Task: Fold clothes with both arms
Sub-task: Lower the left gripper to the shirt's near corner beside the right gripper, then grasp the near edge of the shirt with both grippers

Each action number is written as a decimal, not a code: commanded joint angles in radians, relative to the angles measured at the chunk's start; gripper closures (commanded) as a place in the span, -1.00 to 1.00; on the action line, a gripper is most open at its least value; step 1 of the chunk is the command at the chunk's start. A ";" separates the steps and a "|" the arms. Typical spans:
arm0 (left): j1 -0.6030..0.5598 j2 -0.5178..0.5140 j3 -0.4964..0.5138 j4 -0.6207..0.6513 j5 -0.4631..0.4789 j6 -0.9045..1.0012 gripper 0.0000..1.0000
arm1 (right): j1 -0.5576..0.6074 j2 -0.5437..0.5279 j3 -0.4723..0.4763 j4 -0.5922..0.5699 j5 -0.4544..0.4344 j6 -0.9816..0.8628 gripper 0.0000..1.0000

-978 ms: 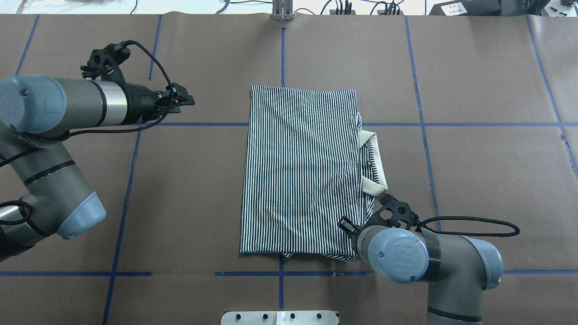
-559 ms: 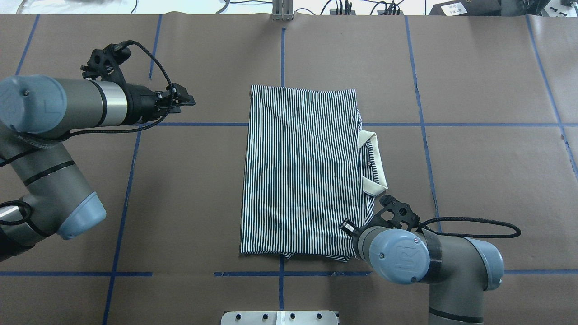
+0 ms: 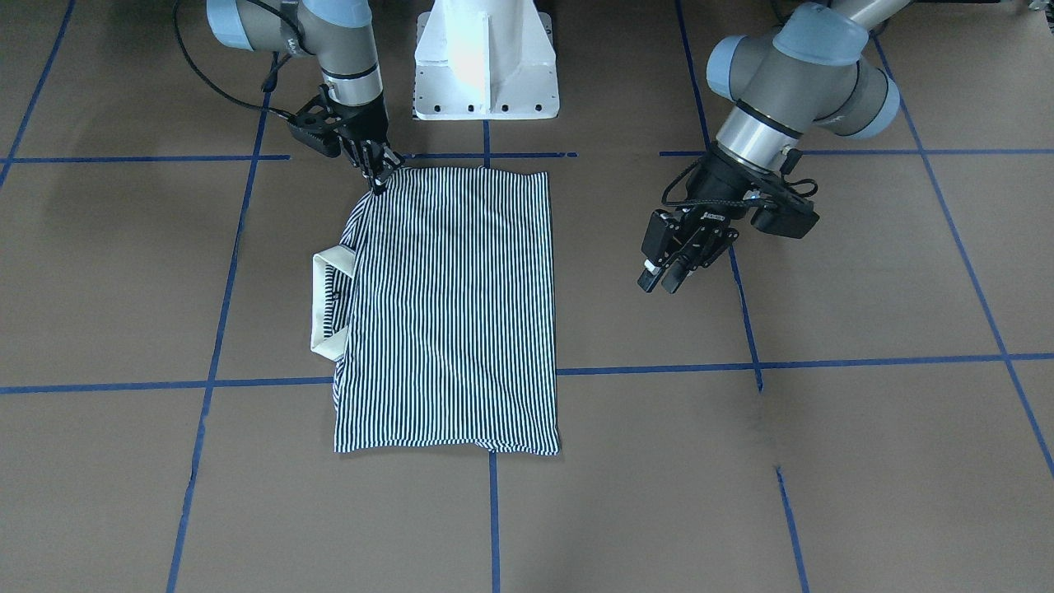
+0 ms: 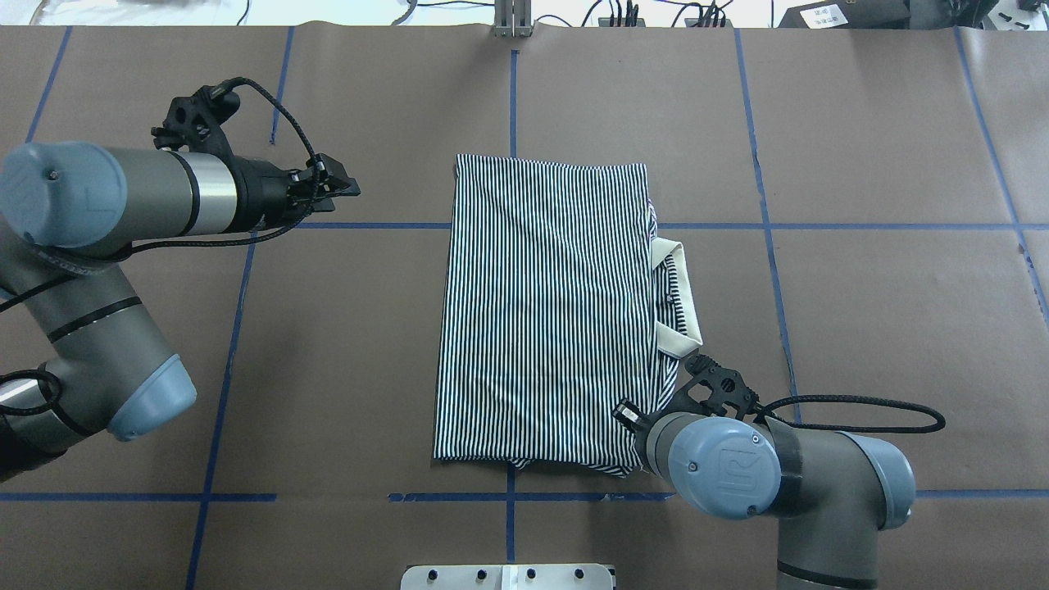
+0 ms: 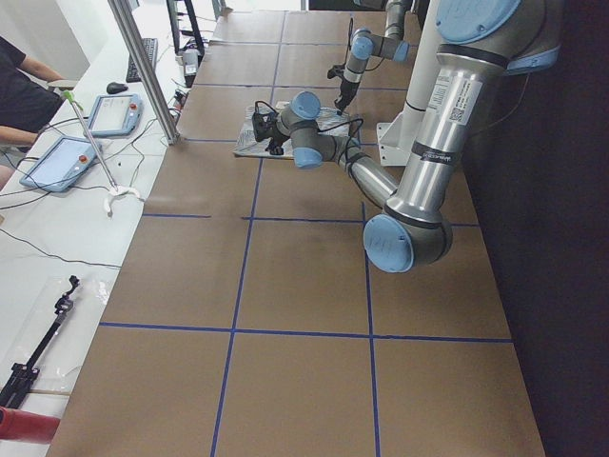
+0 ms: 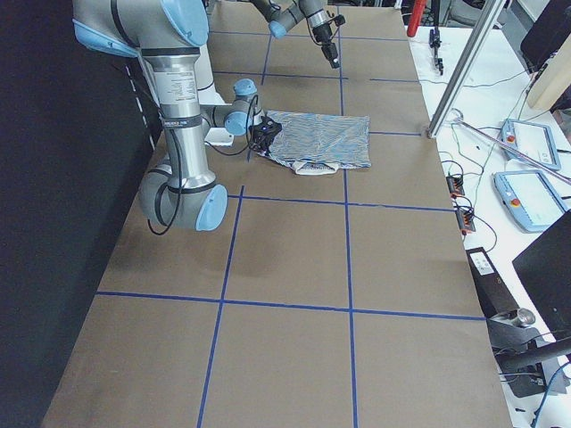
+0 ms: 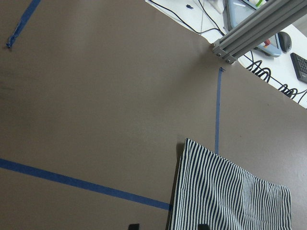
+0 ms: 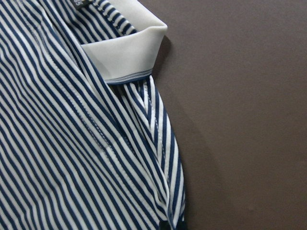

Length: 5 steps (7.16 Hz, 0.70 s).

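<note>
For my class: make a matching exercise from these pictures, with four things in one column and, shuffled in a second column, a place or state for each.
Things:
A shirt
B collar
C left tool
D right tool

Places or states:
1 open, over bare table, apart from the shirt
2 striped, lying flat on the table
3 down at a corner of the shirt
4 cream, sticking out at the shirt's side

Pairs: A-2; B-4; C-1; D-3

Navy-and-white striped polo shirt (image 4: 545,311), folded flat, cream collar (image 4: 687,307) exposed
</note>
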 commanded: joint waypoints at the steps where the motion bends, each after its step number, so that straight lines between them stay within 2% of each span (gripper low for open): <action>1: 0.134 -0.003 -0.053 0.047 0.052 -0.163 -0.01 | 0.003 -0.007 0.024 0.000 0.006 -0.004 1.00; 2: 0.241 -0.001 -0.083 0.103 0.150 -0.193 -0.02 | 0.003 -0.008 0.024 0.000 0.006 -0.004 1.00; 3: 0.321 -0.001 -0.099 0.174 0.209 -0.233 -0.09 | 0.003 -0.007 0.024 0.000 0.006 -0.004 1.00; 5: 0.445 0.002 -0.090 0.245 0.279 -0.271 -0.09 | 0.003 -0.007 0.024 0.000 0.006 -0.005 1.00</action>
